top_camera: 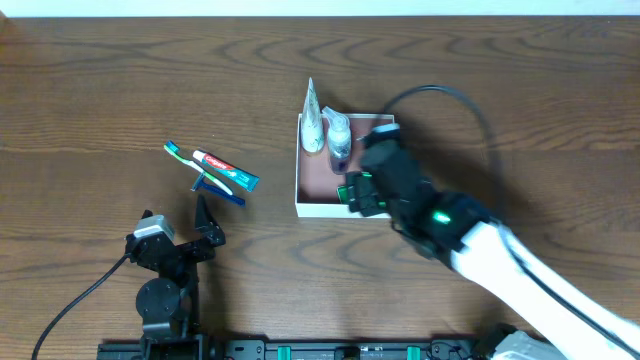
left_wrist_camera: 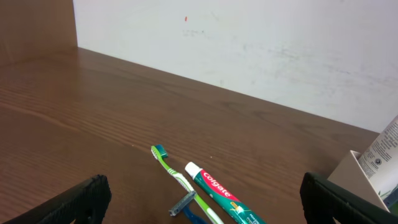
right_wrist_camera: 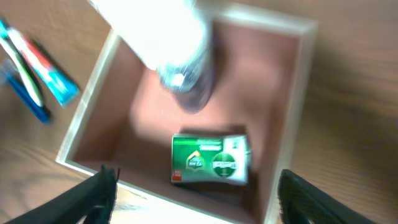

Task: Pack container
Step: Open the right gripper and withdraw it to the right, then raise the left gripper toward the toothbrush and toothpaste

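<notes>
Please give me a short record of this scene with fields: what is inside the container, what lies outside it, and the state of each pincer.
container: shallow square box, white walls, pink-brown inside
inside: white tube, small bottle, green packet
outside, on the table to its left: toothbrush, toothpaste, razor
left pincer: open, holds nothing, near the toothbrush group
right pincer: open, holds nothing, above the container
</notes>
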